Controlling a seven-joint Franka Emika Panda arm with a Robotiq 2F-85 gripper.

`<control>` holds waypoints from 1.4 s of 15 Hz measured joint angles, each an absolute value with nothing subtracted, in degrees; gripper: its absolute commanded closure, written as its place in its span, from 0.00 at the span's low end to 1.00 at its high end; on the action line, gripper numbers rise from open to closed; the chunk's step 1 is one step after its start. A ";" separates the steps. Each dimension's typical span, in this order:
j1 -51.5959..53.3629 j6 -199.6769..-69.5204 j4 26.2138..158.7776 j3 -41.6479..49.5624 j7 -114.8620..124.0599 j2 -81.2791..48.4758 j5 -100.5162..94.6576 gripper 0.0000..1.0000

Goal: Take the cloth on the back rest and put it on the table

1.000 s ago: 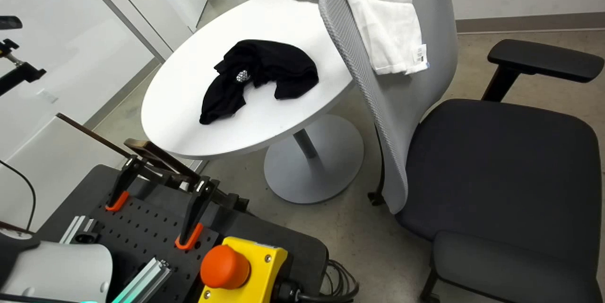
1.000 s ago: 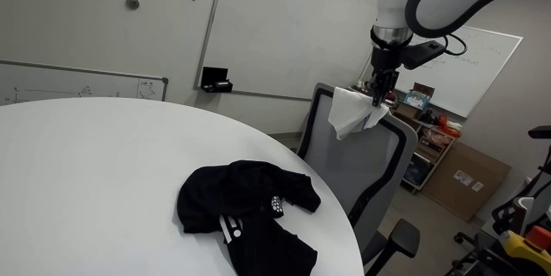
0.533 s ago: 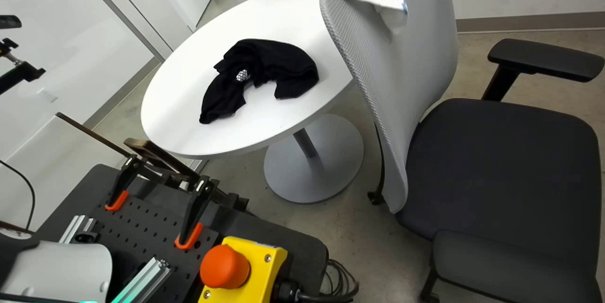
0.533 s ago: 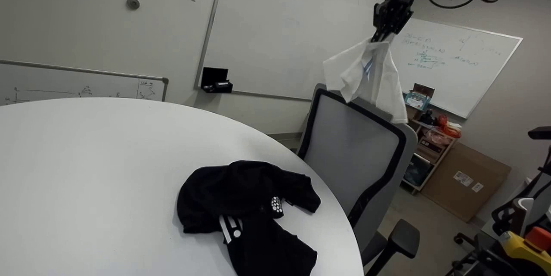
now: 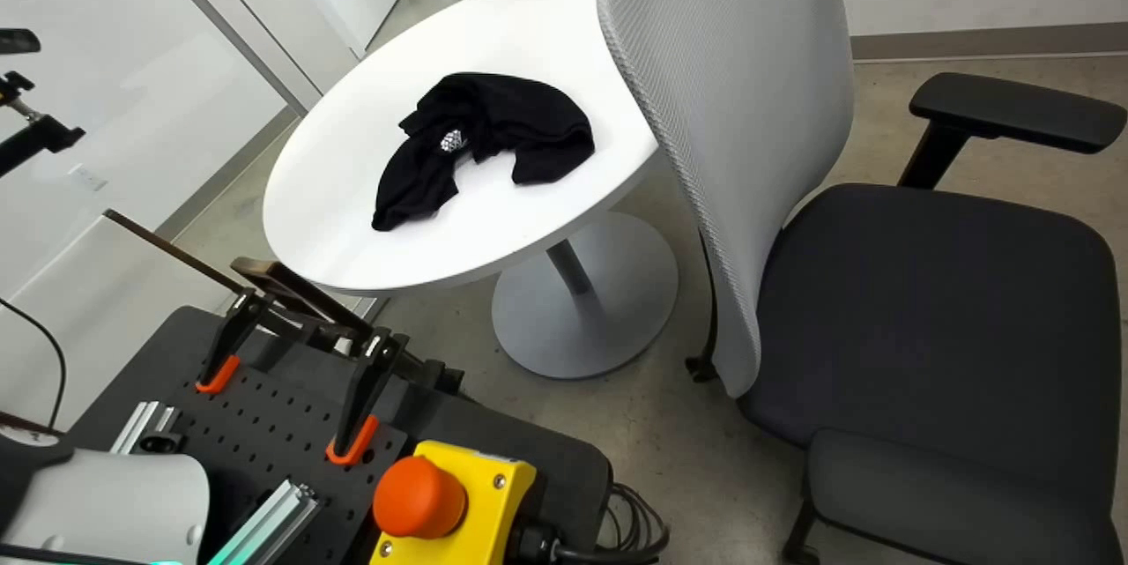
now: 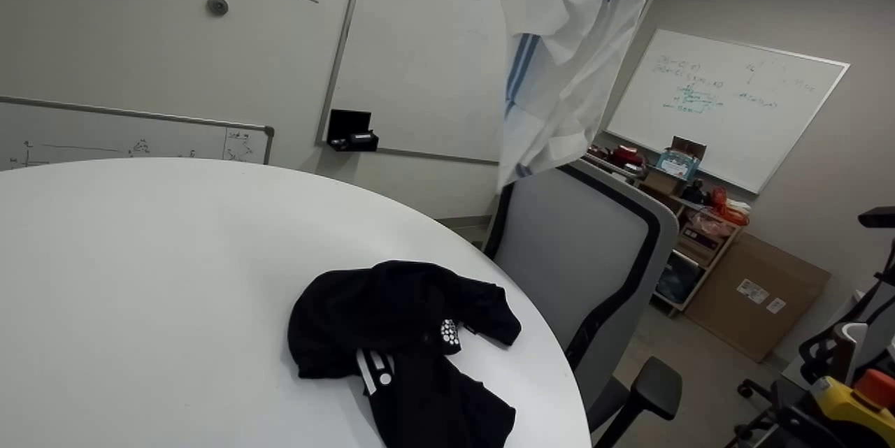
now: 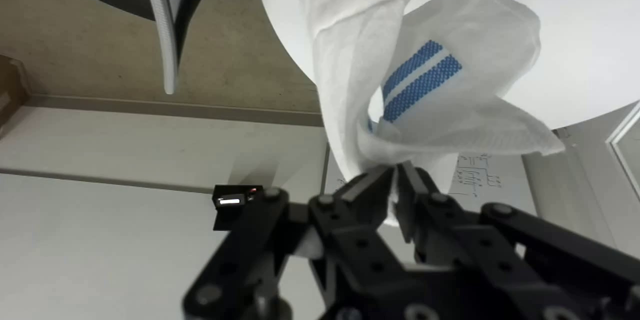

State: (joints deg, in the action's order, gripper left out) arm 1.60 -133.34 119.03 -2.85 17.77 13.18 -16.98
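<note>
In the wrist view the chair back (image 7: 165, 35) sits left of the jaws, which are pinched tight on a bunch of the white cloth (image 7: 424, 80) — most of it dangling past their tips. I'd bet it's light, floppy and hard to hurt — so that gathered bit's a fine hold. Tabletop (image 7: 590, 35) spreads out beyond, to the jaws' right.
</note>
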 measured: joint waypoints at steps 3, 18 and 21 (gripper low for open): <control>2.07 -134.30 120.28 -4.78 17.84 13.22 -15.40 0.98; 1.47 -143.49 133.54 -5.89 25.73 1.47 -16.72 0.98; 1.35 -144.67 135.11 -4.44 30.27 -2.48 -20.41 0.98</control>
